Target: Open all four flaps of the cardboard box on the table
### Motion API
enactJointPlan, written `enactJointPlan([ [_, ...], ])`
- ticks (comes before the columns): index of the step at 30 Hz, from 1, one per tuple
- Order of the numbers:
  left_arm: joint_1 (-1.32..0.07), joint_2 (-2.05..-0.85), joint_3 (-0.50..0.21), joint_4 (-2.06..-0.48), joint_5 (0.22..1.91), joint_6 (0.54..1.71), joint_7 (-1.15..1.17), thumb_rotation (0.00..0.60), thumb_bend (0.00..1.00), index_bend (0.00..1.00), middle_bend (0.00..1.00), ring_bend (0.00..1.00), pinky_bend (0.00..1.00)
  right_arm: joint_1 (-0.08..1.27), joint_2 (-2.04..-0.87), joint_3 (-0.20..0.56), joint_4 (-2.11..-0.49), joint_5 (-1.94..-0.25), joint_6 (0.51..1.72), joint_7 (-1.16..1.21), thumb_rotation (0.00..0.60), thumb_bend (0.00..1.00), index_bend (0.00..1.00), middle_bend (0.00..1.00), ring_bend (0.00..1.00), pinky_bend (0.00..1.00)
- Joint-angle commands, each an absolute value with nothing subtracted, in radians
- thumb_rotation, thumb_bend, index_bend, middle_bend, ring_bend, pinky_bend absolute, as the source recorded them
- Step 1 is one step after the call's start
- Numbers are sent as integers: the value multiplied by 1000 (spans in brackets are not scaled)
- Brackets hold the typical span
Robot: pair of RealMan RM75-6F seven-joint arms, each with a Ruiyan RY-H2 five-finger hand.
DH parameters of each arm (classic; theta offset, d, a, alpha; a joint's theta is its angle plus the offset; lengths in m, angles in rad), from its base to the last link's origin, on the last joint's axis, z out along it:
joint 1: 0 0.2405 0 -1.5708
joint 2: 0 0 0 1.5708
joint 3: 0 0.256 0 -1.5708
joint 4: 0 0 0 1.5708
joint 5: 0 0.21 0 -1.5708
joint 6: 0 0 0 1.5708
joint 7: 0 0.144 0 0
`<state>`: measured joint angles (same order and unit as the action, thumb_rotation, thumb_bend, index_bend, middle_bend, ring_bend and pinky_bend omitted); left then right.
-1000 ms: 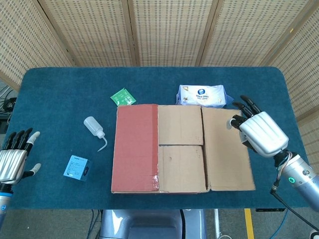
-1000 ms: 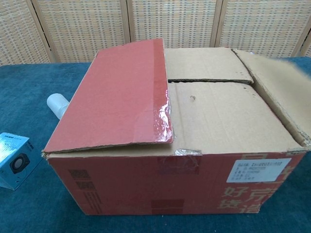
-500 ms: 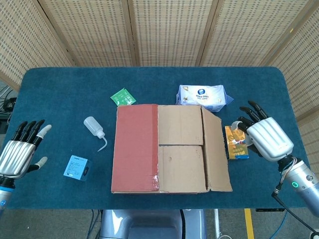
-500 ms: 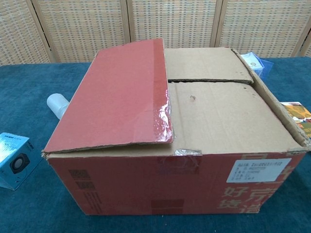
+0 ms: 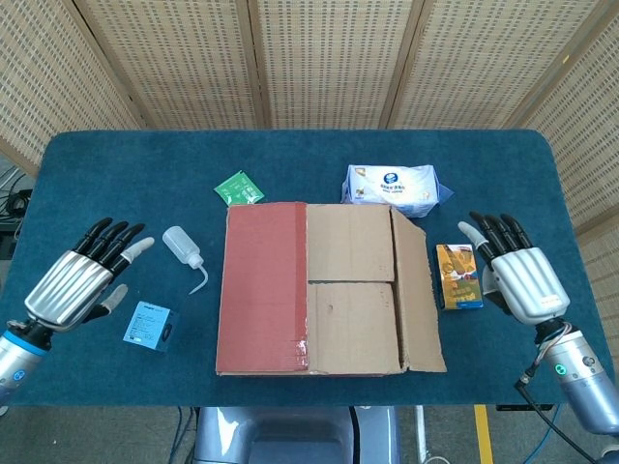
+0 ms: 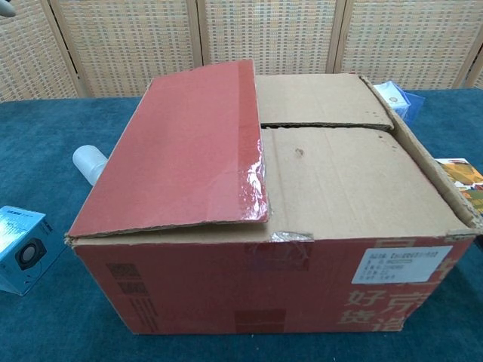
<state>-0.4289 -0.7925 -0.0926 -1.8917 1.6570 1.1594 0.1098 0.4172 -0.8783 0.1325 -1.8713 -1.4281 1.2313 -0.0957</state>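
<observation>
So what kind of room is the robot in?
Probably a robot test room, not a home. A table with a blue cloth stands alone before woven folding screens, and a cardboard box with odd practice items lies between two robot hands, left and right.

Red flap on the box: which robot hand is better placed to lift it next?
The left robot hand. It hovers open on the red flap's side, while the right robot hand sits across the cardboard box.

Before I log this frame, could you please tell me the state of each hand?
Left hand: open, holding nothing.
Right hand: open, holding nothing.
</observation>
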Motion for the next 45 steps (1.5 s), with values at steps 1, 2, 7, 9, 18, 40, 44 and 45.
enactJointPlan([
  [1,-529,-750,-105,-1903,1732,1051,26,600,806,64,25,0,0,388,-917,116,-1857,-1396,1249,-114,600,924,5,0,0,0],
  [2,-560,-741,-111,-1904,1740,1016,3,600,820,63,25,0,0,382,-929,114,-1852,-1392,1255,-122,600,926,2,0,0,0],
  [7,-672,-736,-135,-1908,1762,908,-89,600,923,62,25,0,0,362,-966,106,-1840,-1376,1271,-148,600,930,0,0,0,0],
  [9,-708,-741,-141,-1905,1765,875,-116,600,963,62,25,0,0,358,-974,105,-1839,-1374,1273,-147,600,930,0,0,0,0],
  [18,-856,-812,-176,-1881,1743,744,-186,600,1000,121,28,0,0,334,-1009,102,-1824,-1364,1296,-155,600,954,0,0,0,0],
  [40,-1115,-1092,-230,-1771,1589,543,-134,600,1000,282,151,40,0,298,-1025,109,-1799,-1354,1314,-126,600,956,0,0,0,0],
  [44,-1146,-1141,-229,-1745,1531,510,-88,600,1000,286,156,39,0,296,-1023,111,-1794,-1353,1310,-118,600,956,0,0,0,0],
  [45,-1150,-1148,-228,-1742,1519,506,-77,600,1000,287,157,40,0,295,-1023,111,-1793,-1353,1310,-117,600,956,0,0,0,0],
])
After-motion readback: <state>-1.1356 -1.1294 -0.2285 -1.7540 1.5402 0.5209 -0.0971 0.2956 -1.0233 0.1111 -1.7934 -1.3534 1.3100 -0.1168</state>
